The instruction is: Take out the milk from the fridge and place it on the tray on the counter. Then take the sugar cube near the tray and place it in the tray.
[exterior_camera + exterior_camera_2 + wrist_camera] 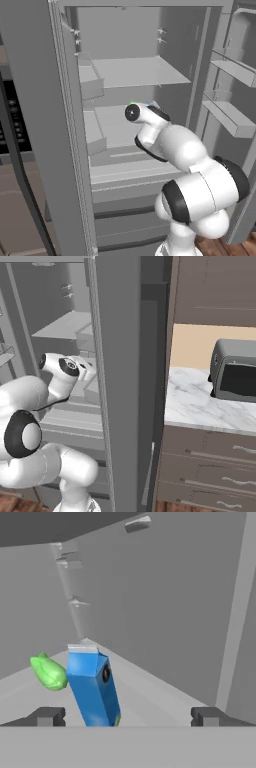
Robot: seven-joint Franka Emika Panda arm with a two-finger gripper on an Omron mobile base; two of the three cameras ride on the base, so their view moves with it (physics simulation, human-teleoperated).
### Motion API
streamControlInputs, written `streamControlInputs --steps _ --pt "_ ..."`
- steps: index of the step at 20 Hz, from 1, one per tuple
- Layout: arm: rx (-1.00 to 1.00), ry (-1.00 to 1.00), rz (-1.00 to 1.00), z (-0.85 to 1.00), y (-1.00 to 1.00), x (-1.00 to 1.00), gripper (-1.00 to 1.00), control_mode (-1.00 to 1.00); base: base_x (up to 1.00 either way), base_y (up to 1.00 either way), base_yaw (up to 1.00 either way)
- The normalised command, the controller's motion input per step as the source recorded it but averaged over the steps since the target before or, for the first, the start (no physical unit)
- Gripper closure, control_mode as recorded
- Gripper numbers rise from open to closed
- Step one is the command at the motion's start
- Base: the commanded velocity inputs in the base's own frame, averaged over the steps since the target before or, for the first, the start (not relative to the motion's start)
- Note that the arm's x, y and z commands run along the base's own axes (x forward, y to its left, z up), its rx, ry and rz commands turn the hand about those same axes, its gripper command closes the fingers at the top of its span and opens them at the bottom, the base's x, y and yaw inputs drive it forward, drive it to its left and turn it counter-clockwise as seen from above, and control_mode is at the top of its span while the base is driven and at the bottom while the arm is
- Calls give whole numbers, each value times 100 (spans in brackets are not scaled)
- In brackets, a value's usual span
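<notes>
The fridge [135, 72] stands open, and my arm reaches onto its middle shelf. The milk [93, 687], a small blue carton with a white top, stands on that shelf and leans a little in the hand view. My gripper [129, 717] is open just short of it. The carton sits between the two fingertips [47, 716], much nearer the left one, and touches neither. A small green elongated object [49, 672] lies right beside the carton. The counter [200, 401] lies to the right of the fridge. The tray and the sugar cube are out of view.
The fridge's open doors flank the arm, the left one with bins [92, 87] and the right one with shelves [232, 117]. A dark grey toaster oven [235, 371] stands on the counter above brown drawers [210, 466].
</notes>
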Motion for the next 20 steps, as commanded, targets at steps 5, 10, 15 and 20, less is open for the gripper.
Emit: streamControlInputs --steps 5,10,15,20 --pt "0 0 -9 -6 8 3 -100 -100 0 0 0" --pt "-1 0 -10 -3 14 1 -100 -100 0 0 0" --pt "0 0 -2 -2 0 2 -100 -100 0 0 0" --pt "0 0 0 -1 0 8 -100 -100 0 0 0"
